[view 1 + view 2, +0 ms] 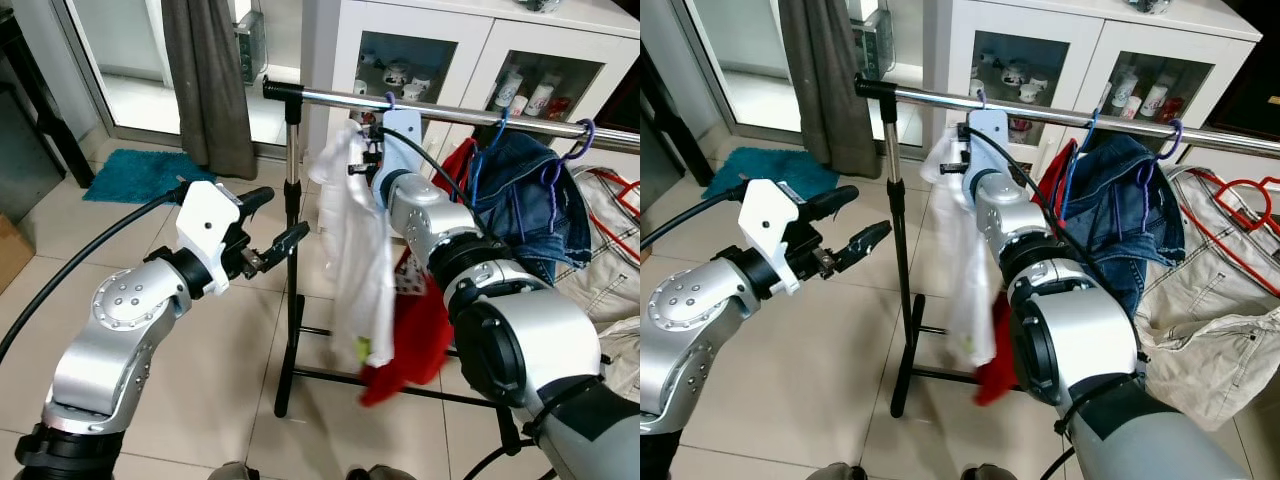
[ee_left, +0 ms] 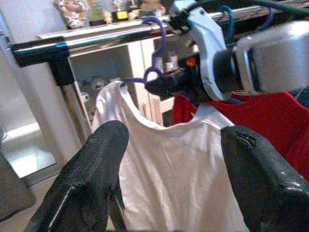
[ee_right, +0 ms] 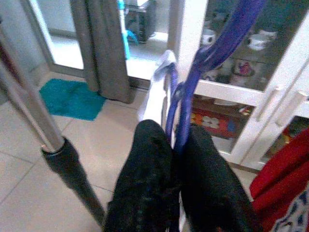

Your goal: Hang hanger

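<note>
A purple hanger [image 2: 157, 52] carries a white shirt [image 1: 362, 250], and its hook lies over the chrome rail [image 1: 330, 97] of a clothes rack. My right gripper [image 1: 366, 152] is up at the rail, shut on the purple hanger's neck [image 3: 212, 53] just below the hook. The shirt hangs down to the left of my right forearm. My left gripper [image 1: 286, 214] is open at mid height, left of the rack's post [image 1: 293, 260], with its fingers [image 2: 91, 169] pointing toward the shirt and holding nothing.
Further right on the rail hang a red garment [image 1: 420, 340] and denim jeans [image 1: 530, 190] on other hangers. A white glass-door cabinet [image 1: 470, 40] stands behind. A beige jacket [image 1: 1210, 300] lies at right; a grey curtain [image 1: 205, 80] and teal mat [image 1: 135, 175] are at left.
</note>
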Motion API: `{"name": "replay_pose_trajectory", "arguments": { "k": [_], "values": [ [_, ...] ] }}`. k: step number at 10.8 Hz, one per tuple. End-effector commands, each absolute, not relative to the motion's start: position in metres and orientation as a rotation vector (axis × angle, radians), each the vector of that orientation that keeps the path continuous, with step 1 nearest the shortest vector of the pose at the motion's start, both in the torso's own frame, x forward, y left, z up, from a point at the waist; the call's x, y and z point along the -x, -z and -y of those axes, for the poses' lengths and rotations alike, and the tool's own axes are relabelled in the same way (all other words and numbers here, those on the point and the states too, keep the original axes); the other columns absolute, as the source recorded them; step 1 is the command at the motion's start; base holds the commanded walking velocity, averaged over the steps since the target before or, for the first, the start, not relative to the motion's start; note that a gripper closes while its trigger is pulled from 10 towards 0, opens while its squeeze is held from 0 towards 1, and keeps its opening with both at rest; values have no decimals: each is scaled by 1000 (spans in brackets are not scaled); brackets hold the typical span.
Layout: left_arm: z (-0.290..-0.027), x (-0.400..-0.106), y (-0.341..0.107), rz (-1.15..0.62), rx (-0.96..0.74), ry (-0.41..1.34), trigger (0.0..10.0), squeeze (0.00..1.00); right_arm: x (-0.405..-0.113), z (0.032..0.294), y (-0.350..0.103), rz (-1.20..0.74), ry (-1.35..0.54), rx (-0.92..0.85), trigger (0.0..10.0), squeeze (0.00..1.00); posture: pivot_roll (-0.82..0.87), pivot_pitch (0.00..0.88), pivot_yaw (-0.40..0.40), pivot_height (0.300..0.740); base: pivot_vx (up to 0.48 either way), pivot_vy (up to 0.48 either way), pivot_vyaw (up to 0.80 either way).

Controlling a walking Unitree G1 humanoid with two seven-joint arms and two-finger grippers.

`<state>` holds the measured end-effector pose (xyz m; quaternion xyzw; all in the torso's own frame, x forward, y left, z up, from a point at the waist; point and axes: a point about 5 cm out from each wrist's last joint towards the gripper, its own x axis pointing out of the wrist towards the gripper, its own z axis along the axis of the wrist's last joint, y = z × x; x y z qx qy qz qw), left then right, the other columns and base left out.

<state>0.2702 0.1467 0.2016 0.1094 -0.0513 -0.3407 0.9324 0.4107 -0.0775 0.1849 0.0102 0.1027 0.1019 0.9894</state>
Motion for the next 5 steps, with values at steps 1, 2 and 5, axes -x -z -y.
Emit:
{"name": "replay_pose_trajectory", "arguments": {
  "k": [1,2,5],
  "values": [
    [-146,-272,-202,103,-232,683,10000,0,-410,81,-181,-202,-220,-37,10000,1000,38,102,-67,740,0,0,0],
    [-146,-274,-200,93,-231,668,10000,0,-410,84,-182,-177,-240,-56,10000,1000,30,96,-61,740,0,0,0],
    [-150,-276,-184,45,-198,594,10000,0,-387,112,-181,-57,-412,-155,10000,1000,-5,72,-20,740,0,0,0]
  ]
}}
